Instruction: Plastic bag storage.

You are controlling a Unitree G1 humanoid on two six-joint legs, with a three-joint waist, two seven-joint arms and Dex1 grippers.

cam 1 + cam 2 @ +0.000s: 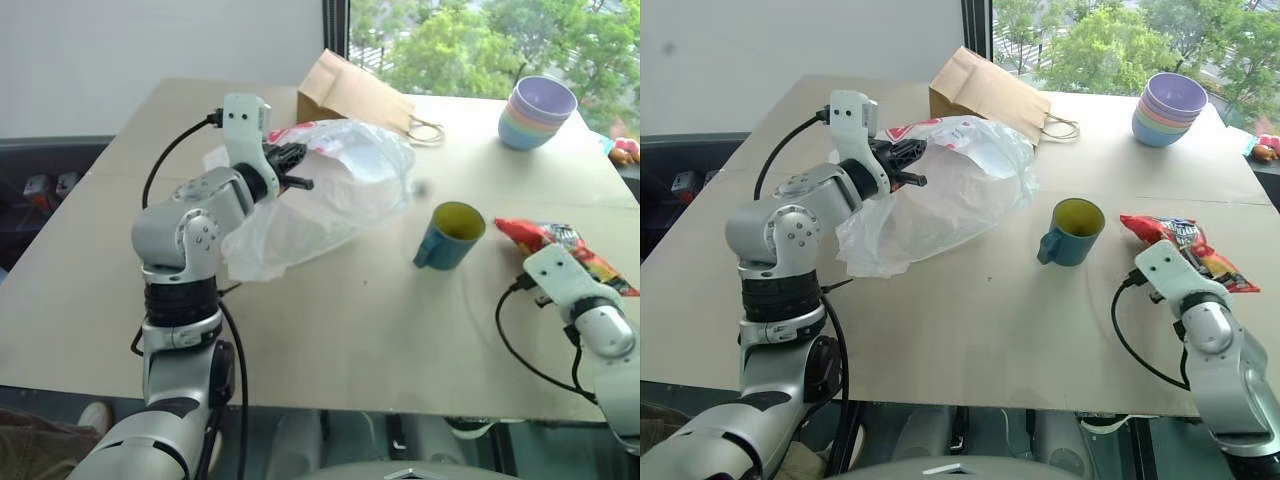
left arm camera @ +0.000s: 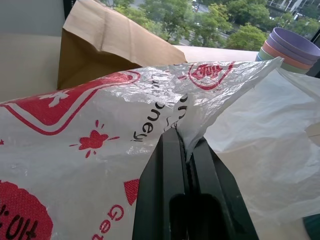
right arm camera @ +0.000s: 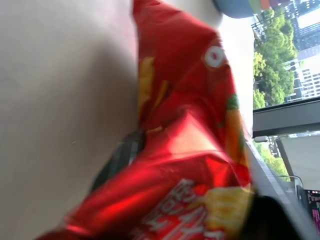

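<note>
Left gripper (image 2: 186, 142) pinching a fold of the plastic bag (image 1: 330, 190), holding it lifted over the far left of the table (image 1: 330, 330), beside the paper bag (image 1: 350, 88). Right gripper (image 1: 535, 262) resting at the crisp packet (image 1: 560, 245), fingers partly open, whether closing indiscernible. Risking a tear or slip: thin film, narrow pinch.

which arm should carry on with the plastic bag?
Left, likely. Its gripper is already shut on the bag's edge; the right gripper sits at the crisp packet, past the cup.
</note>
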